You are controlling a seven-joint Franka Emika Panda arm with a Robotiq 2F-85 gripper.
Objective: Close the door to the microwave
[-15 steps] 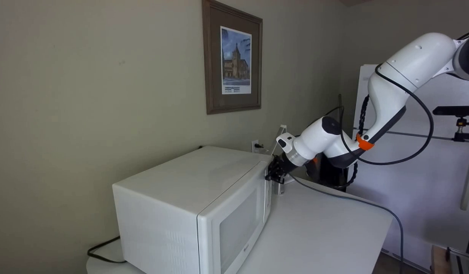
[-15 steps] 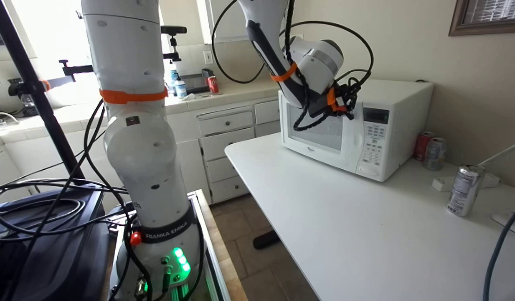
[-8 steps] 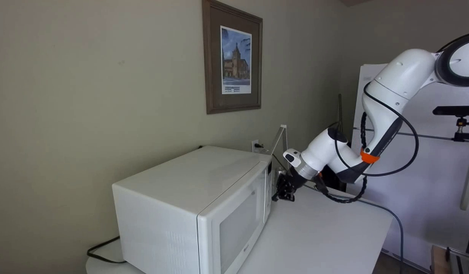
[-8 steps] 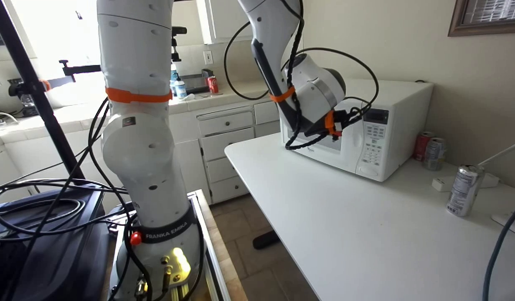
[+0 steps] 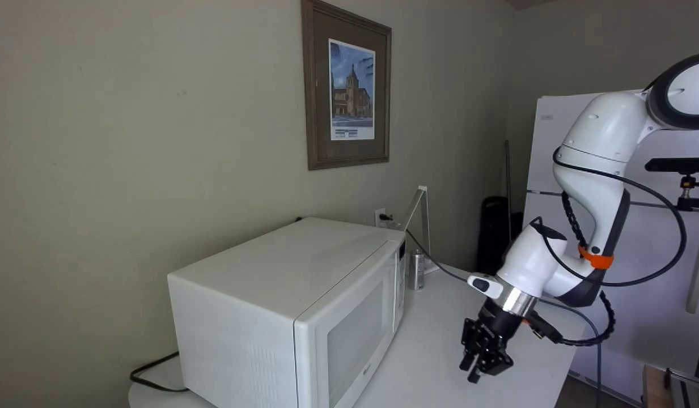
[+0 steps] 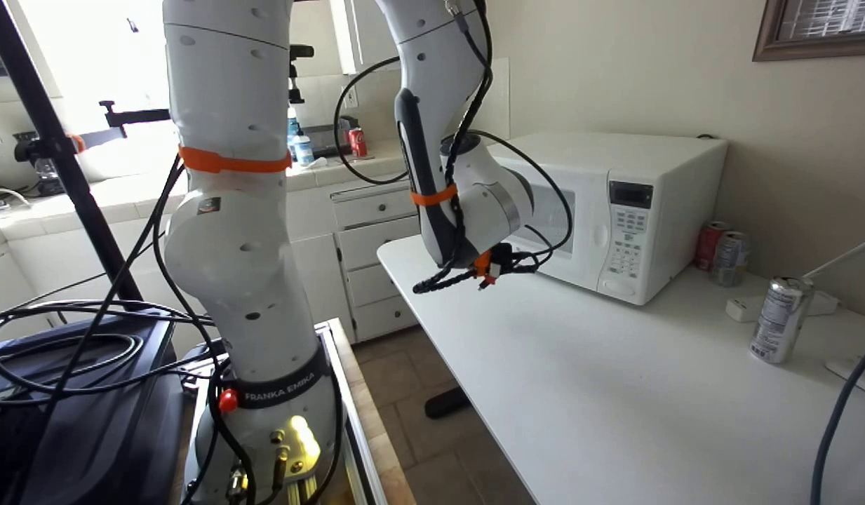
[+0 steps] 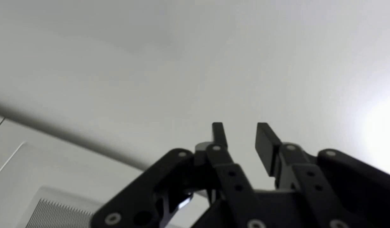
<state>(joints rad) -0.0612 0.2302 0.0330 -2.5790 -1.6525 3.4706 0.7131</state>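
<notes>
The white microwave (image 5: 287, 260) stands on the white table, and it also shows in an exterior view (image 6: 649, 151). Its door (image 5: 355, 340) lies flush against the body in both exterior views. In the wrist view the door (image 7: 65, 177) shows at the lower left, with part of its meshed window. My gripper (image 5: 469, 371) hangs tilted downward in front of the microwave, apart from the door and above the table. In an exterior view the arm hides most of it. In the wrist view the gripper (image 7: 240, 126) has its fingers apart, with nothing between them.
The table (image 6: 614, 379) runs in front of the microwave. A silver can (image 6: 781, 319) stands beside it, near a white block (image 6: 748, 308). A red can (image 6: 711, 244) and a grey can (image 6: 730, 258) stand by the wall. A cable (image 6: 835, 435) crosses the table's end.
My gripper has moved away from the microwave's front, outward and down over the table. The silver can has come into full view in an exterior view. The door has not moved.
</notes>
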